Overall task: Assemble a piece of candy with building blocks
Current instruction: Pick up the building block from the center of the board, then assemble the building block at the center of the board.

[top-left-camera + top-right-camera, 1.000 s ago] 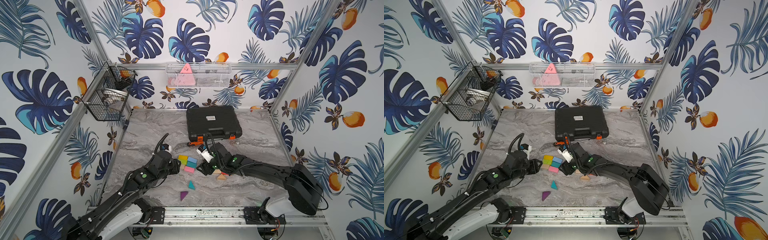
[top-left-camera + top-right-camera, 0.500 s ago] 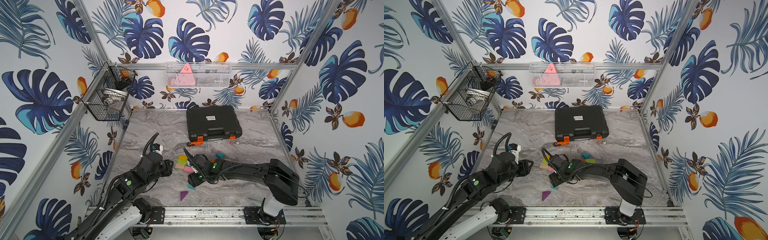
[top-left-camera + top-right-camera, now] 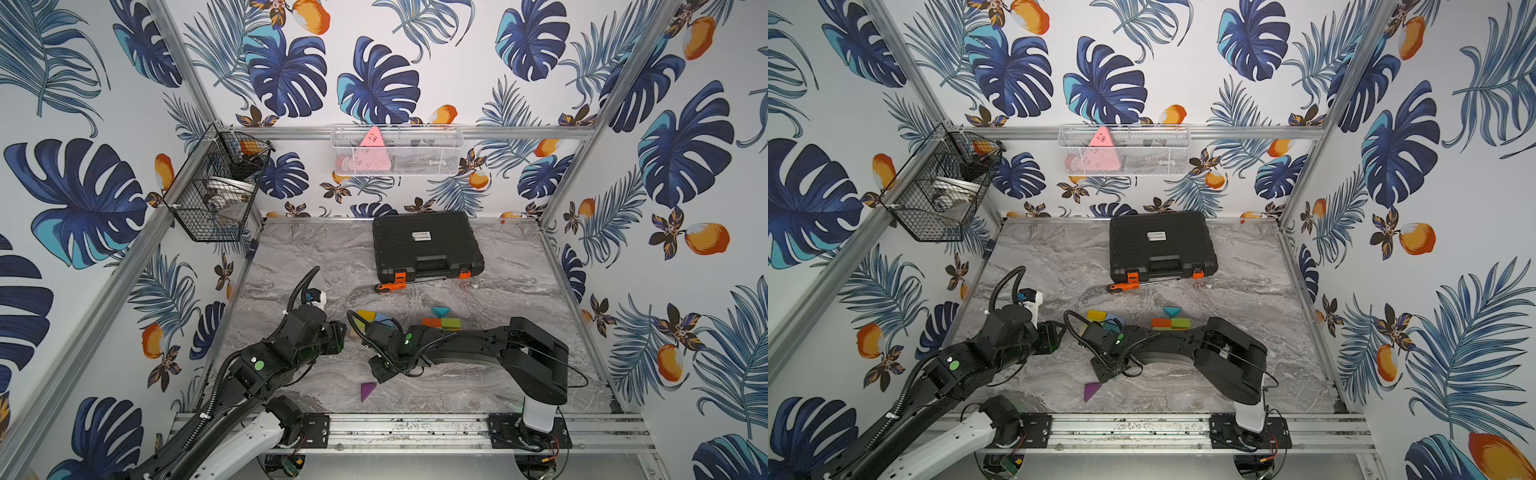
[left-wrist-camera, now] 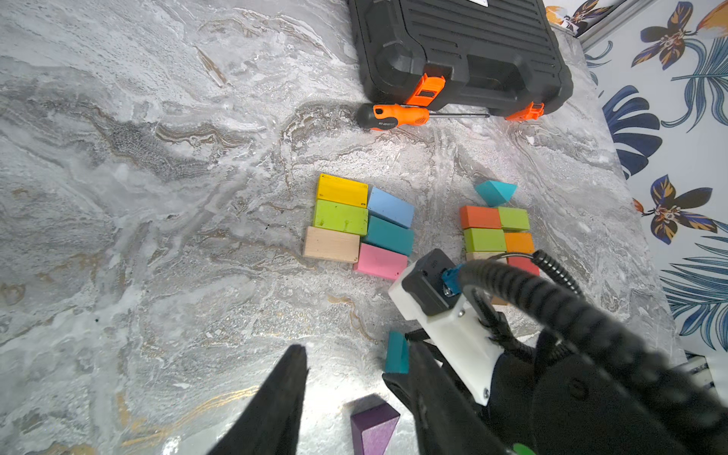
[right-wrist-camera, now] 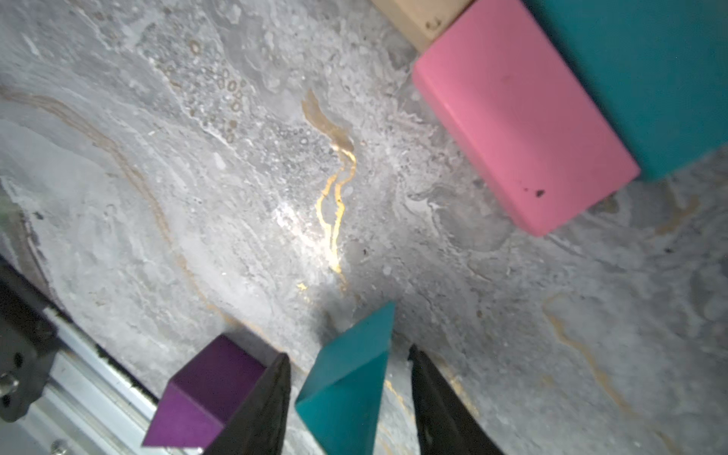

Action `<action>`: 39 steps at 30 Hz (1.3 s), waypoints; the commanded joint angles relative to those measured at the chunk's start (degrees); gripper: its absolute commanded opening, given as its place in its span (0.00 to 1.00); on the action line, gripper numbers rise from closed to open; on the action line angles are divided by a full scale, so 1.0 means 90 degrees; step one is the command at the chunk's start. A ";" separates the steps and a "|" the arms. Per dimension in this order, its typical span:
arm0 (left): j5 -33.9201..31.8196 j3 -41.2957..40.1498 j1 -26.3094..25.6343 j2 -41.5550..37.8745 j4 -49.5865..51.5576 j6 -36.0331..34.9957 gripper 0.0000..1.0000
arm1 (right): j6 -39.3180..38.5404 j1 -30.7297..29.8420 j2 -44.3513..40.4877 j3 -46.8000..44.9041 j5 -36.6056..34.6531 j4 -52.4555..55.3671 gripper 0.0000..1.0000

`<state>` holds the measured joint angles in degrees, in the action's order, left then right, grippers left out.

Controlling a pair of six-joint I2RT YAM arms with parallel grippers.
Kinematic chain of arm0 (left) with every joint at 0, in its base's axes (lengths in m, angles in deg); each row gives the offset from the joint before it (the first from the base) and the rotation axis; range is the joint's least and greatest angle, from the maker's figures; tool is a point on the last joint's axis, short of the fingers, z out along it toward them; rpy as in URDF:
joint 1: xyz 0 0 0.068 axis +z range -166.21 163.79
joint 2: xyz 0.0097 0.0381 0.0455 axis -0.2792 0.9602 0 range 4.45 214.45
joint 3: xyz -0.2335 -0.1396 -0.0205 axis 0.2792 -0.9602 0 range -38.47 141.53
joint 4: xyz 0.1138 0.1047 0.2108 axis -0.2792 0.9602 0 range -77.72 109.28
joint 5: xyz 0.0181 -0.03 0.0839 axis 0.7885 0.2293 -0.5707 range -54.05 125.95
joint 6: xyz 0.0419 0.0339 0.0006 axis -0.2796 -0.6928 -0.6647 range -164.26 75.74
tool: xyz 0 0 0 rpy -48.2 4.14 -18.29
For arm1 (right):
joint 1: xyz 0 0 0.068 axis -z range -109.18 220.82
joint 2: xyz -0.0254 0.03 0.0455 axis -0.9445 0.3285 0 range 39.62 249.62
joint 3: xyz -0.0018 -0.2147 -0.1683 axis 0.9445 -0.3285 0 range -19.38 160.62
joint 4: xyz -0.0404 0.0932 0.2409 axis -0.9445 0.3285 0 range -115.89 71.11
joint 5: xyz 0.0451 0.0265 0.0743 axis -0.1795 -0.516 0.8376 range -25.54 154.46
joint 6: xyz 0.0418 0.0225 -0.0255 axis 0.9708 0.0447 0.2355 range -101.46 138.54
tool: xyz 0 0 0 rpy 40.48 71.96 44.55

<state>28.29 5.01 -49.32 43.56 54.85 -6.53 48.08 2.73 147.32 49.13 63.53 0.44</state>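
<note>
The right gripper point(image 5: 347, 350) straddles the teal triangular block point(image 5: 346, 390), which rests on the tabletop point(image 5: 197, 177). Its jaws stand narrowly apart, with a sliver of gap showing on each side, so the block is not clamped. Just outside one finger lies the purple triangular block point(image 5: 205, 394). Farther out sits the pink block point(image 5: 520, 118), one corner of a tidy six-block cluster point(image 4: 342, 224). The left gripper point(image 3: 340, 336) hangs near that cluster, jaws apart and holding nothing.

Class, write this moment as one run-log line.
right gripper: astride teal triangle, not clamped | left gripper: open, empty | purple triangle: loose beside it
</note>
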 commanded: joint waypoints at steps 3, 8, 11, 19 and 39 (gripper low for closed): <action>-0.0067 -0.0009 -0.0012 0.0010 -0.0051 -0.0023 0.48 | 0.0131 -0.0016 -0.0014 0.0034 -0.0176 0.0213 0.45; -0.0088 -0.0017 -0.0013 0.0005 -0.0057 -0.0023 0.48 | 0.0019 -0.0027 0.0030 0.0047 -0.0097 0.0235 0.34; -0.0086 -0.0022 -0.0022 0.0010 -0.0061 -0.0022 0.48 | -0.0204 -0.0036 -0.0103 0.0054 -0.0034 0.0252 0.27; -0.0086 -0.0036 -0.0023 0.0013 -0.0072 -0.0023 0.48 | -0.2082 0.0724 -0.0837 0.0185 0.0399 0.0195 0.16; -0.0208 -0.0037 -0.0167 0.0048 -0.0056 -0.0013 0.48 | -0.5820 0.2947 0.1751 0.3562 0.2035 0.1414 0.18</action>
<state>27.83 4.62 -50.43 44.09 54.76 -6.57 -0.29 29.26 161.68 79.18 80.05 9.36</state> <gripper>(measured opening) 0.478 0.314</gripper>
